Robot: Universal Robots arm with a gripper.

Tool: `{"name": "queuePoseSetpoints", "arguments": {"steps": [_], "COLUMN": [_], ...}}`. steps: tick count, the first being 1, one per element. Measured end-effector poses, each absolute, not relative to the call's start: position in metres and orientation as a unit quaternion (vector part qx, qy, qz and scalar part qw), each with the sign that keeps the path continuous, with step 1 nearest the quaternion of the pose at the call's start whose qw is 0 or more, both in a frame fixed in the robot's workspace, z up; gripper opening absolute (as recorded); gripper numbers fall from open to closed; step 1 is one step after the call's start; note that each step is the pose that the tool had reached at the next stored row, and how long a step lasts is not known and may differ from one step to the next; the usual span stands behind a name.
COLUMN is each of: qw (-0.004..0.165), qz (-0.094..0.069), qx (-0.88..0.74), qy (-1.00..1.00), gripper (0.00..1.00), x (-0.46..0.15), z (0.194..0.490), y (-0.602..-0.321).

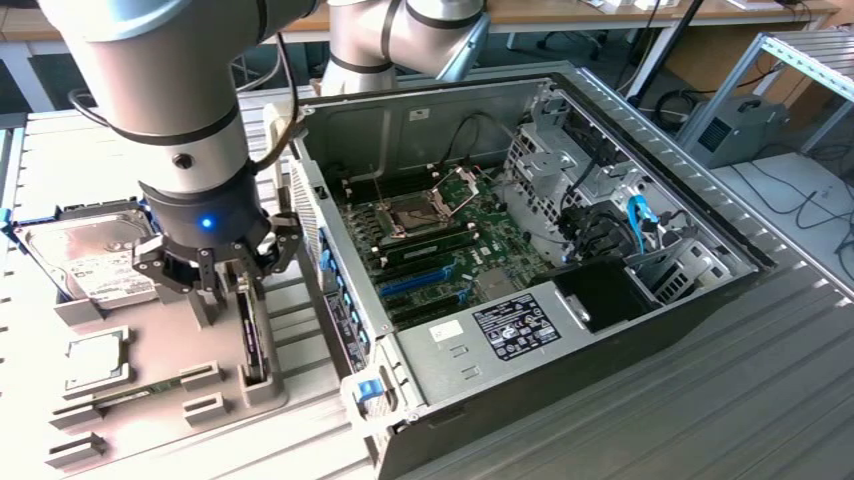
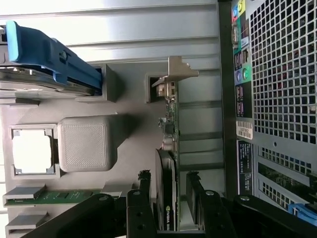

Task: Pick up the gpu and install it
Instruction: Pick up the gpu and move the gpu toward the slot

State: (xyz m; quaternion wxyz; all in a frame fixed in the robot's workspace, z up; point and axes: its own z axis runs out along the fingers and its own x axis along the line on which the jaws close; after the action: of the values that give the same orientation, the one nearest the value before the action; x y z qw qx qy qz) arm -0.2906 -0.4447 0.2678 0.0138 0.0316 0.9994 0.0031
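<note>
Gpu (image 2: 171, 124) is seen standing on its long edge in a slot of the grey moulded tray (image 2: 129, 148), just beside the rear panel of the open computer case (image 1: 441, 120). It is straddled by the gripper (image 2: 168, 174), whose fingers are spread to either side of the card with a narrow gap on each flank, so nothing is gripped. The tray, on which a hard drive (image 1: 94, 255), a processor (image 1: 94, 360) and a memory stick (image 1: 140, 392) are also laid, is set on a pale ribbed metal table (image 1: 747, 400); desks (image 1: 587, 15), cables (image 1: 814, 200) and an aluminium frame (image 1: 801, 50) are made out behind.
</note>
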Motion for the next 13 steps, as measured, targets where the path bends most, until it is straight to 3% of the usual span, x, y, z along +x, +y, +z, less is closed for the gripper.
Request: {"name": "queuePoseSetpoints", "arguments": {"steps": [13], "qw": [0.014], "qz": [0.003], "qx": [0.032], "qy": [0.999], "gripper": [0.42], "x": [-0.291], "z": [0.247], "y": [-0.44]}}
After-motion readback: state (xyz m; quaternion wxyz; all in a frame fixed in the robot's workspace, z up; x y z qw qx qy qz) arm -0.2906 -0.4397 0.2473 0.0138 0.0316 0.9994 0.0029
